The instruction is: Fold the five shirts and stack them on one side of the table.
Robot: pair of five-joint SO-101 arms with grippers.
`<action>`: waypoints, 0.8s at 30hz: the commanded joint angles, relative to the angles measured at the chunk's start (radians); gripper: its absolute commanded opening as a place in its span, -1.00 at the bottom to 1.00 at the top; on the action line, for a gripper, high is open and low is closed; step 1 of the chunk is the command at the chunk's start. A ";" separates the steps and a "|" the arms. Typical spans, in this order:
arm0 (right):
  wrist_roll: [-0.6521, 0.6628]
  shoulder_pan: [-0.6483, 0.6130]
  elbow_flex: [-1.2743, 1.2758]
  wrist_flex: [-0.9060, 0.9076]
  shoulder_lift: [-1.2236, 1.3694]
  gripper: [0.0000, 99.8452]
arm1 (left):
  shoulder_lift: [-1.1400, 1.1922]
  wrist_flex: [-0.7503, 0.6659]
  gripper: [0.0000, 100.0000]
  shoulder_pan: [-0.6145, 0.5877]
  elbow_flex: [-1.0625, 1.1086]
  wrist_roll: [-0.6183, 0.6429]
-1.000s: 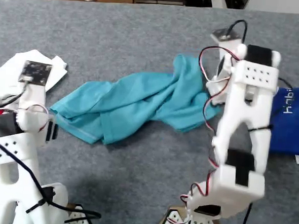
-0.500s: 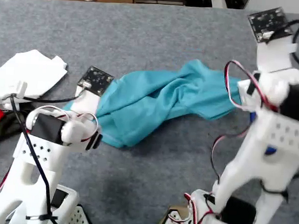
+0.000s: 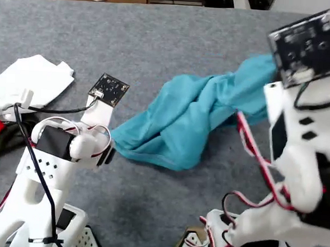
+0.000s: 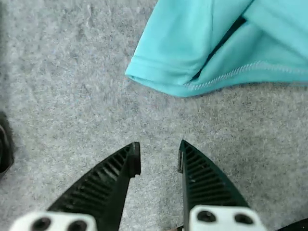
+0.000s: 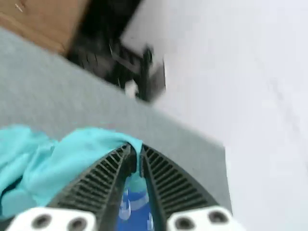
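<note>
The teal shirt lies crumpled across the middle of the grey counter, with one end running up to the right arm. The right gripper is pinched almost closed on that end of the shirt, and a blue cloth shows beneath it. The left gripper hovers over bare counter just beside the shirt's hem, jaws parted and holding nothing. A white shirt lies on the left arm's side, well apart from the teal one.
</note>
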 commanded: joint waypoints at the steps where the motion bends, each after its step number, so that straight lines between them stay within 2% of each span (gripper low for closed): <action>1: 0.009 -0.111 -0.041 -0.118 -0.016 -1.00 | -0.005 -0.021 -0.72 -0.046 -0.021 0.000; 12: 0.043 -0.243 -0.008 -0.704 0.157 -1.00 | -0.016 -0.015 -0.73 -0.382 -0.307 0.005; 18: 0.226 -0.337 -0.001 -0.931 0.171 -1.00 | -0.016 -0.021 -0.73 -0.568 -0.405 0.005; 24: 0.457 -0.404 -0.007 -1.128 0.232 -1.00 | -0.016 -0.014 -0.73 -0.618 -0.405 0.005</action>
